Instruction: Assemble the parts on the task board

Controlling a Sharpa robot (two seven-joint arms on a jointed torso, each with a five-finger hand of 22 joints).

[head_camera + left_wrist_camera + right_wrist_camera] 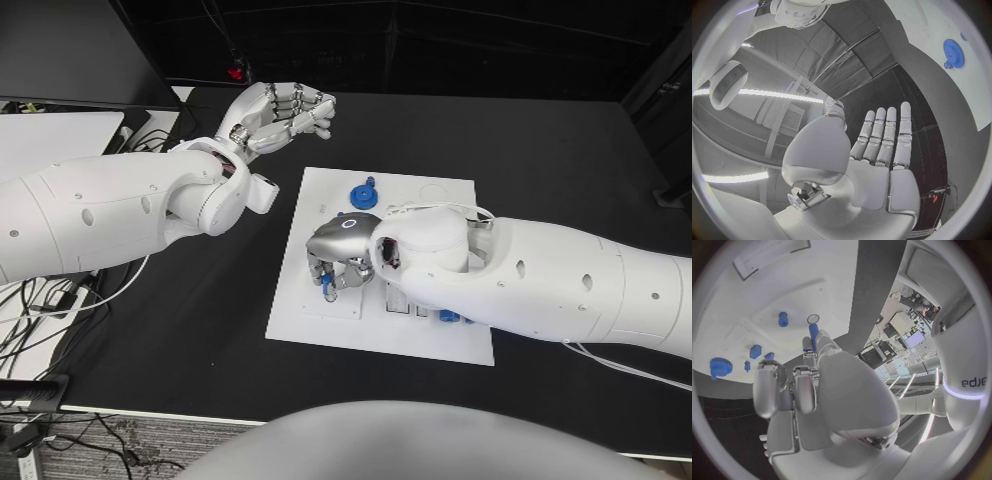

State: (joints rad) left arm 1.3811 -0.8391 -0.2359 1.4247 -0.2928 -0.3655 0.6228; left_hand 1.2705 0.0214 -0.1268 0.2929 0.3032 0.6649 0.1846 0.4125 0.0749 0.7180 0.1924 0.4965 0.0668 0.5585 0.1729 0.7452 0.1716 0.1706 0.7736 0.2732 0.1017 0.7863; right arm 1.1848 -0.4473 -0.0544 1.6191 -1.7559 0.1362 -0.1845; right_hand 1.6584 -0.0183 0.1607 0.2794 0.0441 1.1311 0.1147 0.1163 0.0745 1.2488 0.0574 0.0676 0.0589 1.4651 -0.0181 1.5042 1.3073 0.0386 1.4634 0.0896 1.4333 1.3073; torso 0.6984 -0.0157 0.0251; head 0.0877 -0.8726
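White task board point(433, 205) carries a blue gear point(364, 194)

- We see the right hand point(343, 255) low over the task board point(433, 335), its fingers around a small blue part point(329, 288).
- We see the left hand point(284, 115) raised off the board, above the black surface point(548, 150), holding nothing.
- A blue gear point(364, 194) sits near the board's far edge.

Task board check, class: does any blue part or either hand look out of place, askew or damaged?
Nothing stands out. The task board lies flat on the table; the blue gear sits on it. The right hand holds a blue peg over it. The left hand hovers open, off the board.
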